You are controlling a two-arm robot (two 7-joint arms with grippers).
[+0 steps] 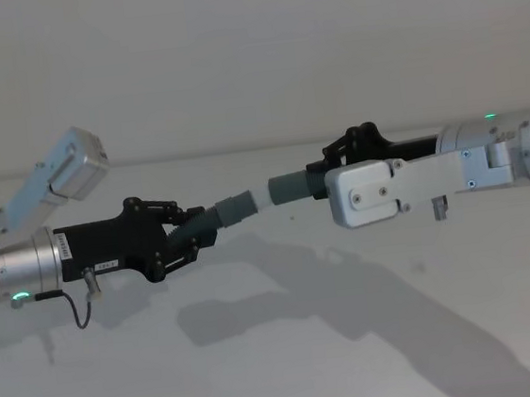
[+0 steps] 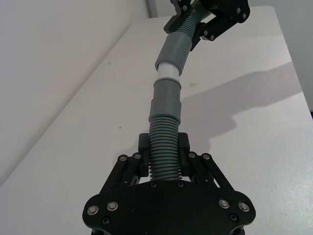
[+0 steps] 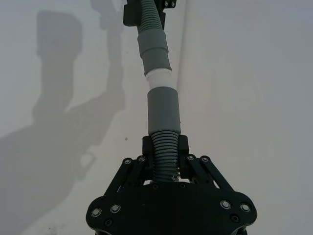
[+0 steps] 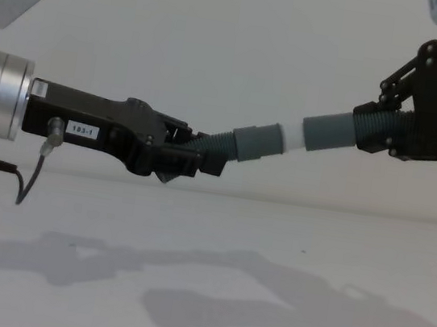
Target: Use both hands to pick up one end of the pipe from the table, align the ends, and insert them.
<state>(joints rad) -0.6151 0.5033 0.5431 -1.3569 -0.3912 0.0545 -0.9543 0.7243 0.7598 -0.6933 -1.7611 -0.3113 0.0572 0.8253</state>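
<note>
The left gripper's (image 1: 182, 237) fingers (image 2: 142, 147) are clamped on the ribbed body of 1 pipe piece (image 1: 217, 215), and the right gripper's (image 1: 324, 171) fingers (image 3: 183, 146) are clamped on the ribbed body of the other pipe piece (image 1: 290, 185). Both pieces hang in the air above the white table (image 1: 290, 347), which carries their shadows. Between the 2 grippers the pieces meet end to end: the left piece's white tip (image 2: 168, 71) sits in the mouth of the right piece's smooth grey cuff (image 2: 174, 50), with a short white band showing between the 2 grey cuffs. The joined line bends slightly at the junction, rising toward the right gripper in the chest view.
</note>
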